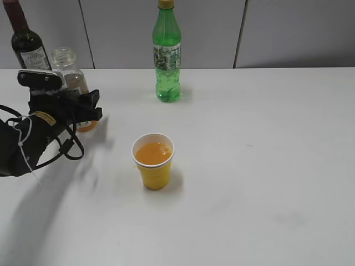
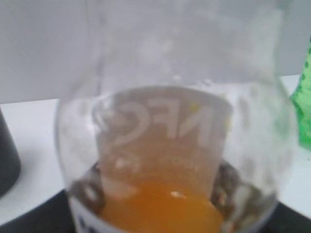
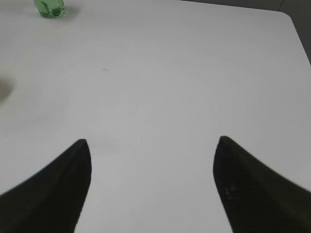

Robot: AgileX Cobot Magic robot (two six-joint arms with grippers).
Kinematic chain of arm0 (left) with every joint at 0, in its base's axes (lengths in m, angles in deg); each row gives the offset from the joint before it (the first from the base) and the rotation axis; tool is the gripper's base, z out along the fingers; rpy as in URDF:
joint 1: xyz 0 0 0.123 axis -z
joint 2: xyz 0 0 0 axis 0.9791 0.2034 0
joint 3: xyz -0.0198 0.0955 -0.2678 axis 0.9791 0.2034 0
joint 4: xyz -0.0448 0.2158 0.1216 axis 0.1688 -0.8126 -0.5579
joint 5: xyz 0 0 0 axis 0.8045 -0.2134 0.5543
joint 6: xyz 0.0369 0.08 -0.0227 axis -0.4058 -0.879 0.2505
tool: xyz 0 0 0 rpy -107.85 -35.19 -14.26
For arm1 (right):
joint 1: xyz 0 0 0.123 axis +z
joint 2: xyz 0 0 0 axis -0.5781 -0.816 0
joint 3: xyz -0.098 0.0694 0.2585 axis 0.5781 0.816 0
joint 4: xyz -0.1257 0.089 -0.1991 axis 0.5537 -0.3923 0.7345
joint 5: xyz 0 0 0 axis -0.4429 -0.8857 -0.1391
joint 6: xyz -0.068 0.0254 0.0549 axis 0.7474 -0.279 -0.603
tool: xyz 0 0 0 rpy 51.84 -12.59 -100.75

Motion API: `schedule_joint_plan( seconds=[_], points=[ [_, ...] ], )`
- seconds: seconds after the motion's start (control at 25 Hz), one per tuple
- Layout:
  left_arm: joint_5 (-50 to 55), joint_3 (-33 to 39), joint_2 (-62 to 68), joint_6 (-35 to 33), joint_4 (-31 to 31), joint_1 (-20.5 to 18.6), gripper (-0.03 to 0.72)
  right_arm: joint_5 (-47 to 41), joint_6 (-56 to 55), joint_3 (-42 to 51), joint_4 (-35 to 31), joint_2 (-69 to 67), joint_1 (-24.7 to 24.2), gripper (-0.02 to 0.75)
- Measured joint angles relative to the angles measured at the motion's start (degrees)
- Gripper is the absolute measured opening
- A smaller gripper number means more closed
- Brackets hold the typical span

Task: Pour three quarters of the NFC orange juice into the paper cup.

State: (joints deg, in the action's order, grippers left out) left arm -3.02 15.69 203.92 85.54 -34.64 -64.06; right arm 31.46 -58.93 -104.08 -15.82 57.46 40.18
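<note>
1. Left pincer (image 1: 83,113), left-centre of exterior frame, pinching the NFC orange juice (image 1: 71,75); bottle upright, approx. a quarter of liquid left at bottom.
2. Paper cup (image 1: 153,162) mid-frame on white surface (image 1: 266,166), filled w/ orange liquid; apart from bottle.
3. Right pincer (image 3: 153,160) spread over bare surface; nothing between tips.
4. Green soda bottle (image 1: 167,52) top centre; wine bottle (image 1: 26,39) upper left.

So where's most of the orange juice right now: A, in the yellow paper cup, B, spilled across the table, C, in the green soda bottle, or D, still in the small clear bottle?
A: the paper cup is filled with orange liquid nearly to its rim, while the NFC orange juice bottle shows only a shallow layer at its bottom.
</note>
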Motion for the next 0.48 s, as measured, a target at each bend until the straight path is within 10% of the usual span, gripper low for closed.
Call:
schedule_joint_plan(
  seconds=[0.48],
  points=[
    [-2.2,-0.1,1.0,0.0,-0.6,0.0,0.536,-0.1,0.0,0.0,0.0,0.0,0.0,0.592]
  ],
)
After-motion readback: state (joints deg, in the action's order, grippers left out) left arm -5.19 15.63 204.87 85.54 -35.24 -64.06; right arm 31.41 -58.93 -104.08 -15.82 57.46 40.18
